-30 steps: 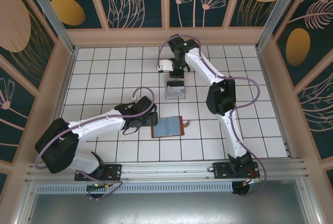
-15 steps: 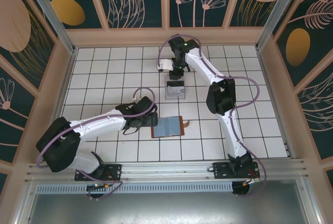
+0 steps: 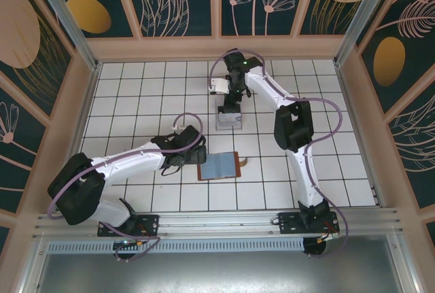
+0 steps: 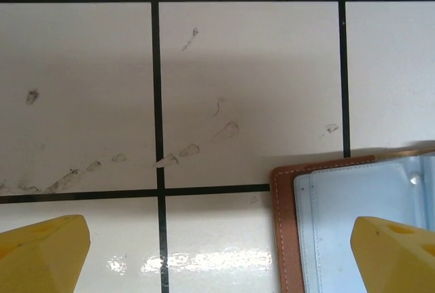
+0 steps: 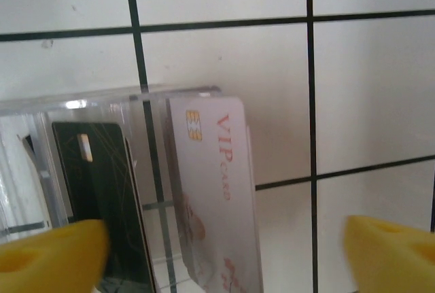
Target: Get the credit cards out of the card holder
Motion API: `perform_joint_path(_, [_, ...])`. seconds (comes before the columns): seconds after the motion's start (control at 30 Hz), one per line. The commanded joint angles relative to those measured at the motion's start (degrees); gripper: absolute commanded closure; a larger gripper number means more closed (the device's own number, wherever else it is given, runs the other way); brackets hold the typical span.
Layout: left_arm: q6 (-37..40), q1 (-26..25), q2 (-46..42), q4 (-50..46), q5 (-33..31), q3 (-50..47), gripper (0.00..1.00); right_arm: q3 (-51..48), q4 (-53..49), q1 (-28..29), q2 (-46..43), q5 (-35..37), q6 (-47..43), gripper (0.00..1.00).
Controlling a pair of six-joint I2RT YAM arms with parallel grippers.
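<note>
Your right gripper [image 5: 217, 259] hangs wide open over the stand [image 5: 102, 106], your left gripper [image 4: 217, 255] equally open astride the left edge of the holder [image 4: 340, 198], which lies opened flat mid-table. Two cards [image 5: 214, 198], white beside black, sit in the stand; whether any sit in the holder's pockets is unclear. Expect a light, soft holder that slides, so pin its brown edge, and pinch thin, stiff, slick cards across their faces near a free edge

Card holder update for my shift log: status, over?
Left gripper open, straddling edge of card holder. Right gripper open over clear stand; white card, black card standing inside. Nothing obstructing.
</note>
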Motion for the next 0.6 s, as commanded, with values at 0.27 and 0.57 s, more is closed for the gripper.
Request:
perform_joint_path(0.27, [4.51,4.53,-1.04,-1.57,-6.95,3.06,0.01,-20.90,15.37,-1.55,-19.19,-1.77,7.17,0.01])
perform_joint_path(0.57, [10.84,7.60,-3.61,4.97,-15.86,1.05,0.01,-45.86,38.71,-5.44,-35.87,-2.24,28.24,0.01])
